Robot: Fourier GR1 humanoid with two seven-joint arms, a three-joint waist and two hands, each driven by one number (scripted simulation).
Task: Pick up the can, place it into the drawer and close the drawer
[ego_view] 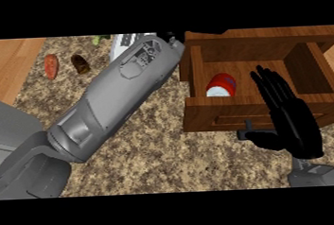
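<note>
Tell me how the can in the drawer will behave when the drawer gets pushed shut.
The can lies on its side in the open drawer, so it may roll. Its rounded, smooth-looking body probably slides easily. The drawer walls should keep it in.

One can, one drawer, two small food items, two robot hands.

A drawer of warm, reddish-brown wood with a smooth, lightly polished finish stands on a speckled, granite-like stone counter, rough in pattern and matt. Inside lies a can with a glossy red and white skin. The right hand looks like smooth black plastic with a faint sheen; the left forearm is matt grey, metal-like. Pale wood flooring shows far left.
</note>
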